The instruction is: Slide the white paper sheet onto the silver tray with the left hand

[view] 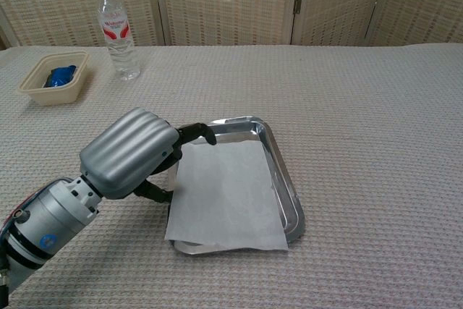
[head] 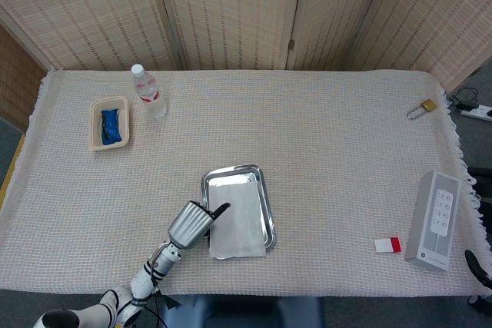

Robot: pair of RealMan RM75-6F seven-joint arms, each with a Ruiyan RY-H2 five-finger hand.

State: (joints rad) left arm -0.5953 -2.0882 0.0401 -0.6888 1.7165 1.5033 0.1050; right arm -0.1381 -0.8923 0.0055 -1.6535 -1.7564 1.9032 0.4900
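The white paper sheet (head: 240, 224) (view: 228, 193) lies over the silver tray (head: 267, 197) (view: 286, 179). It covers most of the tray, and its near edge overhangs the front rim. My left hand (head: 191, 224) (view: 130, 153) is at the sheet's left edge and its dark fingers are open. One finger reaches out over the tray's far left corner. Only a dark sliver of the right hand (head: 475, 260) shows at the head view's right edge, so its fingers cannot be made out.
A water bottle (head: 147, 90) (view: 116, 27) and a beige bowl (head: 109, 122) (view: 54, 77) holding a blue item stand at the far left. A padlock (head: 421, 107), a white box (head: 436, 219) and a red-and-white card (head: 387, 245) lie on the right side.
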